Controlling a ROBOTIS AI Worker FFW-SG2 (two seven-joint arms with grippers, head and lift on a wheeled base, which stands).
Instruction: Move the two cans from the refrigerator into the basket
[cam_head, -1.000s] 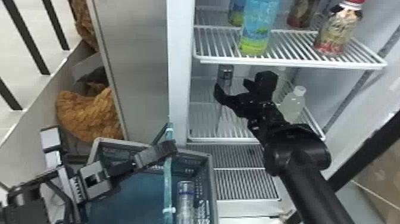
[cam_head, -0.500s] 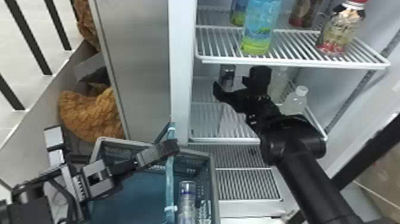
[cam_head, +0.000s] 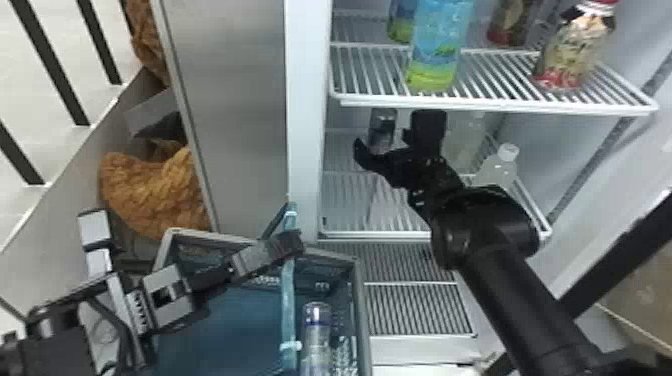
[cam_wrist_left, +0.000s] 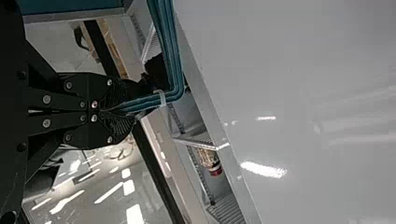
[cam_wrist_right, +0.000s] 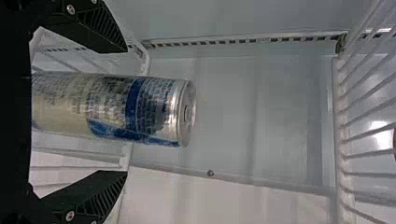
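Silver, blue-banded can (cam_wrist_right: 112, 109) is stood upright. Right end effector (cam_head: 392, 131) is spread, left end effector (cam_head: 292, 242) pinched on basket handle (cam_head: 288, 305).

At six o'clock in the head view, the edge slices off the basket can (cam_head: 316, 340); at twelve, the blue bottle (cam_head: 440, 47) loses its top; my right pincer (cam_head: 392, 131) hides the fridge can's (cam_head: 384, 121) foot!

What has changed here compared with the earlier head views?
The right gripper has moved farther into the refrigerator and slightly to the robot's left, toward the can below the upper shelf. Nothing has been grasped or released: its jaws remain open, the left gripper still holds the handle, and the other can remains in the basket.
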